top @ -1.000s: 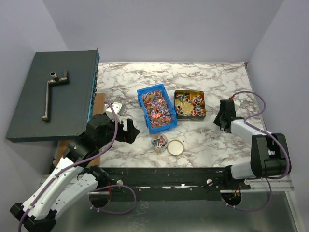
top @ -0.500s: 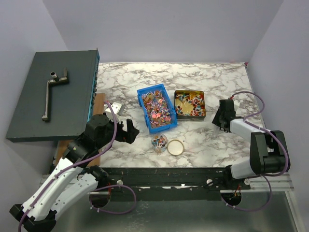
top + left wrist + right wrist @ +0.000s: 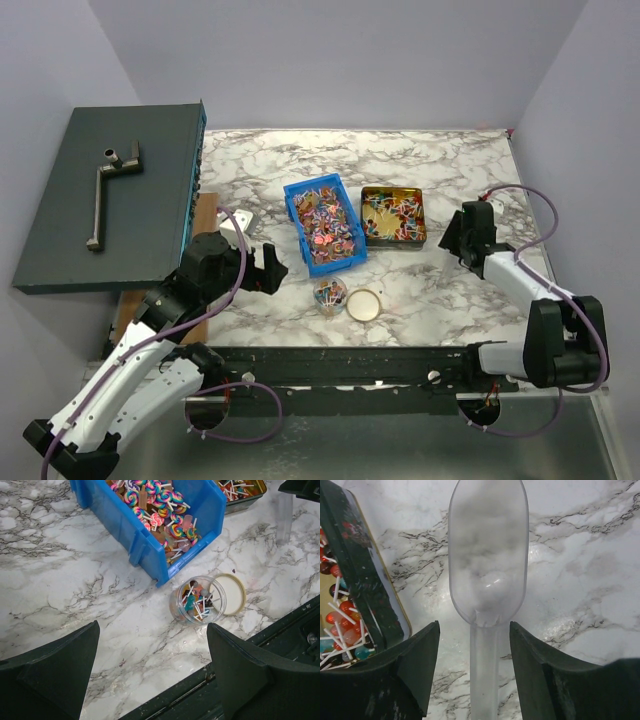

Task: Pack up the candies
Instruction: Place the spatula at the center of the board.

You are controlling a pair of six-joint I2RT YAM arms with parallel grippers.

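Candies (image 3: 342, 630) in the tin (image 3: 370, 590) lie just left of the right tool (image 3: 472, 630) — open, astride the clear scoop (image 3: 487, 555) pointing straight ahead.

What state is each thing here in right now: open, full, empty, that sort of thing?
Blue bin: piled with lollipops.
Dark tin: uncovered, holding lollipops.
Clear jar: upright, lid off, partly filled.
Gold lid: lying flat beside the jar.
Clear scoop: empty.
Left gripper: open, holding nothing.
Right gripper: open, fingers astride the scoop handle.
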